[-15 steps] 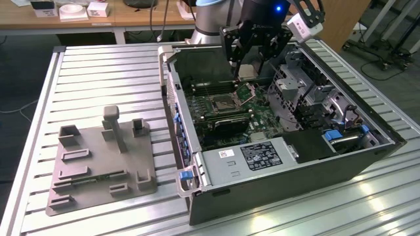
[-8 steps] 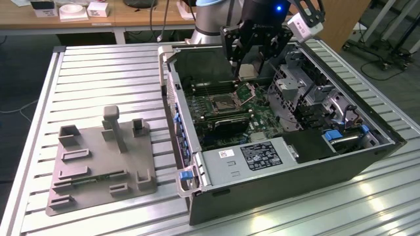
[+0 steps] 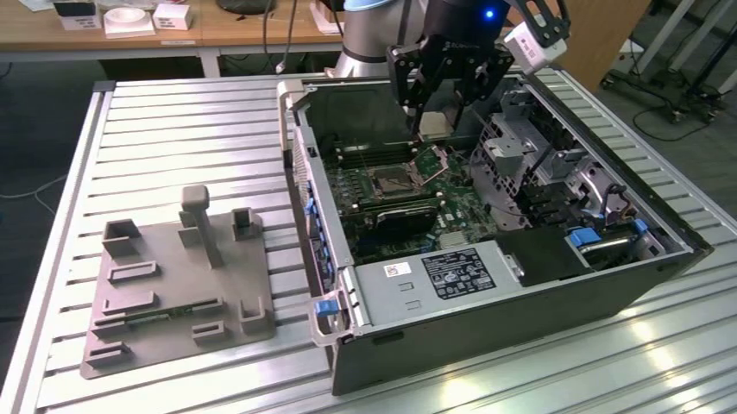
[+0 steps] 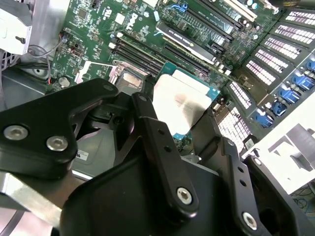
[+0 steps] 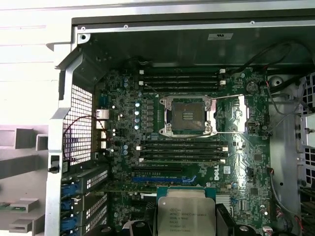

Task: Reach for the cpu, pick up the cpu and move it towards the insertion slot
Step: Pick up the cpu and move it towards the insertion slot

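My gripper (image 3: 437, 119) hangs inside the open computer case, shut on the cpu (image 3: 433, 126). In the second wrist view the cpu (image 4: 184, 101), a flat square with a silvery-white top, sits clamped between the two black fingers (image 4: 147, 105). It is held in the air above the green board. The insertion slot (image 3: 398, 179) lies below and a little toward the exterior view's left, its metal flap (image 3: 436, 159) raised. In the first wrist view the slot (image 5: 187, 115) shows as a dark square in a shiny frame, apart from the cpu (image 5: 186, 211). In the second wrist view the slot (image 4: 129, 78) is partly hidden behind a finger.
Long memory slots (image 5: 182, 150) run on both sides of the socket. The case walls (image 3: 302, 172) and a drive cage (image 3: 541, 164) close in around the board. A grey plastic tray (image 3: 173, 285) rests on the slatted table (image 3: 185, 129) to the exterior view's left.
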Motion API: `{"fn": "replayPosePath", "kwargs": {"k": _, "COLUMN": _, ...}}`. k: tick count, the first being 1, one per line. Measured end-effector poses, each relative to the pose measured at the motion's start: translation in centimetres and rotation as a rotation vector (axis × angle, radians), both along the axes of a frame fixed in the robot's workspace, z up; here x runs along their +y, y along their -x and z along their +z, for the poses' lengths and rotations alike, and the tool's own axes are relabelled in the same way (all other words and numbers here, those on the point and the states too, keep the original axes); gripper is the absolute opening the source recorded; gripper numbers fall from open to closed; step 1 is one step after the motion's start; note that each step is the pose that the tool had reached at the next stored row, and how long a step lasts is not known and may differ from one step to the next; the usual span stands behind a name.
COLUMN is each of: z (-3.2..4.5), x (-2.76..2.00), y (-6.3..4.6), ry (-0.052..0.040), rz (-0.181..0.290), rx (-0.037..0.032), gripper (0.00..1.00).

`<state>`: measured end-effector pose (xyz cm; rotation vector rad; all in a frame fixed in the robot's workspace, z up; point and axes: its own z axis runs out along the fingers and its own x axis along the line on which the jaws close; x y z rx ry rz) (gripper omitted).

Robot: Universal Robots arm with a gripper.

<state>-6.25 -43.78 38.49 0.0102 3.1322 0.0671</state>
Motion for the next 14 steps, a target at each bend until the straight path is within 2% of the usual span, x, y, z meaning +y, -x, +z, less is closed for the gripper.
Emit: {"fn": "replayPosePath", "kwargs": {"k": 14, "z": 0.0, "x": 0.04, "y": -0.04, "ry": 0.0, "rz": 0.0, "rx": 0.0, "gripper": 0.54}}
